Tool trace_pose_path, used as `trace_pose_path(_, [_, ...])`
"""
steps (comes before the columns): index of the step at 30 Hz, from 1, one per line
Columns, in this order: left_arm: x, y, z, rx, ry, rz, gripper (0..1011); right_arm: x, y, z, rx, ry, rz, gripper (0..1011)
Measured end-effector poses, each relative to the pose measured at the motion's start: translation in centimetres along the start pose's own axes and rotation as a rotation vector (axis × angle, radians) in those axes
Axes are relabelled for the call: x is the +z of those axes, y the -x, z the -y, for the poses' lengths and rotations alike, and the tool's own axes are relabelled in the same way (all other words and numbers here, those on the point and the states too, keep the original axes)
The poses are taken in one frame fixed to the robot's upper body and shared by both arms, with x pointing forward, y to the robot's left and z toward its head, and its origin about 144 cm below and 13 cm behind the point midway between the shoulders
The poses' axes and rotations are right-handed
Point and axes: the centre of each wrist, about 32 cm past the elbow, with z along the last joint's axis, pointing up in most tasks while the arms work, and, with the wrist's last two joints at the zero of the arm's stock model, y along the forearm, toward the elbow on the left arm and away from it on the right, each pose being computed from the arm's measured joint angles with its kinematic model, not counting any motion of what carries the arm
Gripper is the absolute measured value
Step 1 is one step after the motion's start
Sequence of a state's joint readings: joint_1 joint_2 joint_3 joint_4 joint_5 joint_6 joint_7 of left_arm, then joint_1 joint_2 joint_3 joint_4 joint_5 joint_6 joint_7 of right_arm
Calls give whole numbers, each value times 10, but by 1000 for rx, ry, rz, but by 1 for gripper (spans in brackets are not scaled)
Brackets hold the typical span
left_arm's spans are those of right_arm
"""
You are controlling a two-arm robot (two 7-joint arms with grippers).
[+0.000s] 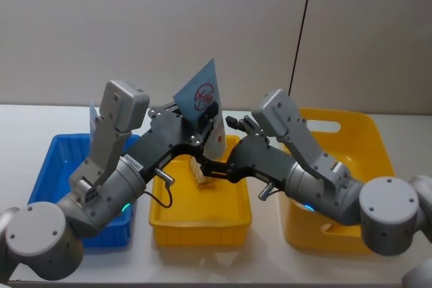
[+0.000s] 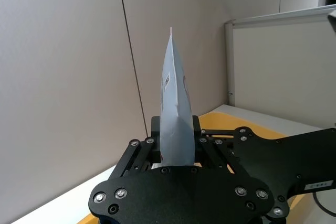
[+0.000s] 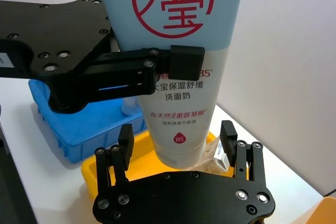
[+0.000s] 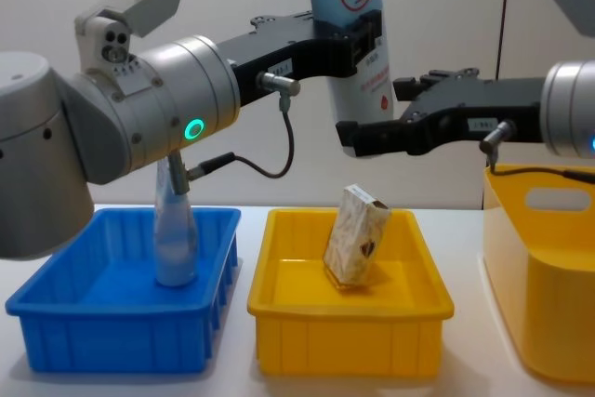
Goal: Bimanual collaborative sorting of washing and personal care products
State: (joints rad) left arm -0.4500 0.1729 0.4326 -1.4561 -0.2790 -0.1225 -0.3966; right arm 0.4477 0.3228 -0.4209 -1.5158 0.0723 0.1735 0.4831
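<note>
Blue plastic forms the left tray [image 4: 56, 323], where one pale blue pouch [image 4: 174, 230] stands upright against its inner side. Above the middle yellow tray [image 4: 279, 341], the left end effector [image 3: 173, 64] is clamped on the pale blue tube with the red circle logo [image 3: 173, 77], holding it upright in the air with the wide sealed end on top. In that middle tray, a beige patterned carton [image 4: 355, 246] leans tilted. The right end effector [image 3: 178, 145] has its fingers spread on both sides of the tube's lower end, near but apart from it. I judge the step is a handover from left to right. Next, the right fingers should close on the lower end before the left one lets go. On the right stands a deeper yellow bin [image 4: 548, 258].
</note>
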Motion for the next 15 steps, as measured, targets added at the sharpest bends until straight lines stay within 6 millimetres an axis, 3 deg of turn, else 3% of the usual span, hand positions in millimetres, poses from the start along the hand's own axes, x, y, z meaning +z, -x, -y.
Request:
trace_pose_path(8, [0,0,0,0,0,0,258,0,-3,-7,4,1,6,1001])
trace_pose_path(15, [0,0,0,0,0,0,258,-1,-5,-12,17,3,5,833])
